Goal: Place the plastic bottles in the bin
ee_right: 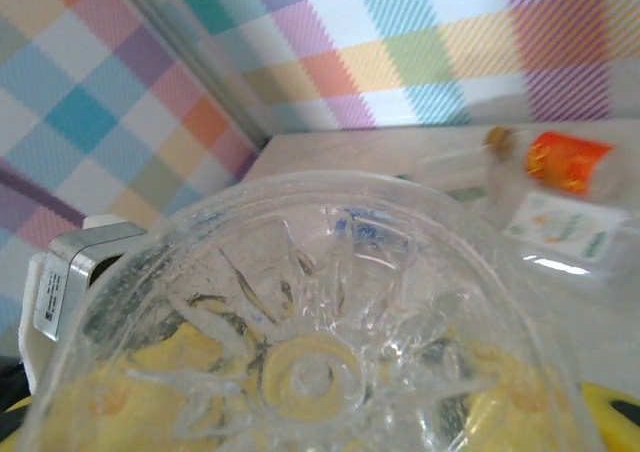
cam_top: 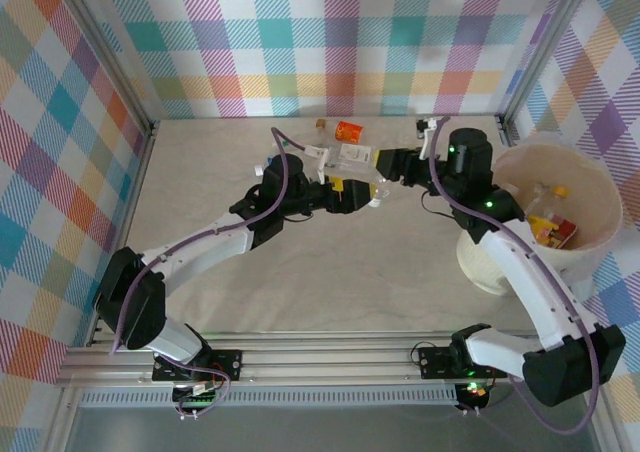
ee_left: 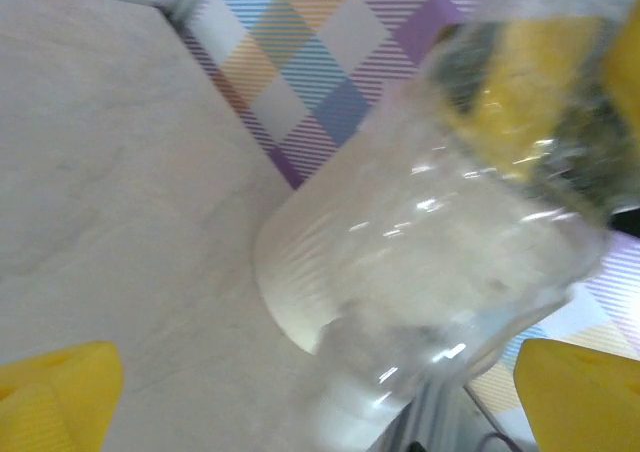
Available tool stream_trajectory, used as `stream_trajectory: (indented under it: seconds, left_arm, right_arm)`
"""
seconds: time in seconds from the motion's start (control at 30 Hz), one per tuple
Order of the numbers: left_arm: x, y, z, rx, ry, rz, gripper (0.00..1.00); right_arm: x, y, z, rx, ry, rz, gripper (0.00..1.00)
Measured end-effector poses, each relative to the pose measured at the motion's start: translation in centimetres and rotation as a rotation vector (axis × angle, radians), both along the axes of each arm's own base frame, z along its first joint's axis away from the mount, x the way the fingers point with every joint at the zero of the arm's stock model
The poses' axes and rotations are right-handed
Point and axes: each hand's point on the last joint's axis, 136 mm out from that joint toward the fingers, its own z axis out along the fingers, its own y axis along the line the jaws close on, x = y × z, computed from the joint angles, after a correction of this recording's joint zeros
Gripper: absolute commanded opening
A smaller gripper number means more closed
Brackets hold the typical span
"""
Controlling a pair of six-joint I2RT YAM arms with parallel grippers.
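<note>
A clear plastic bottle point(cam_top: 376, 186) hangs above the table's middle between both grippers. My right gripper point(cam_top: 386, 170) is shut on it; in the right wrist view the bottle's star-shaped base point(ee_right: 310, 372) sits between the yellow fingers point(ee_right: 95, 407) of that gripper point(ee_right: 320, 417). My left gripper point(cam_top: 350, 188) stands open, its yellow fingertips point(ee_left: 55, 392) wide apart on either side of the bottle point(ee_left: 450, 242). The cream-white bin point(cam_top: 590, 247) stands at the right with several bottles point(cam_top: 553, 228) inside. An orange-labelled bottle point(cam_top: 350, 130) and a white-labelled one point(cam_top: 355, 157) lie on the table behind.
The bin's outer wall point(ee_left: 290, 272) shows beyond the bottle in the left wrist view. The orange-labelled bottle point(ee_right: 570, 162) and the white-and-green labelled one point(ee_right: 560, 227) lie near the checked back wall. Another small bottle point(cam_top: 322, 124) lies far back.
</note>
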Motion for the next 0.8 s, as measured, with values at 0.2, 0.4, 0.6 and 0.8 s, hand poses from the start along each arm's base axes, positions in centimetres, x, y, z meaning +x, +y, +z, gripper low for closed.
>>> stream_trajectory:
  seconds: [0.2, 0.4, 0.6, 0.8]
  left_arm:
    - [1.8, 2.0, -1.3, 0.076, 0.003, 0.157, 1.00]
    - [2.8, 3.0, -2.2, 0.117, 0.012, 0.237, 1.00]
    - [3.3, 3.1, -3.3, 0.143, 0.034, 0.259, 1.00]
    - [4.2, 2.2, -4.2, 0.156, 0.067, 0.259, 1.00]
  right_arm:
    - [-1.8, -4.7, 5.5, -0.138, -0.213, -0.174, 0.39]
    - [-3.9, -9.7, 10.0, -0.306, -0.397, -0.380, 0.38]
    - [-4.4, -15.5, 11.3, -0.549, -0.472, -0.645, 0.38]
    - [-4.6, -22.6, 10.8, -0.730, -0.407, -0.926, 0.37]
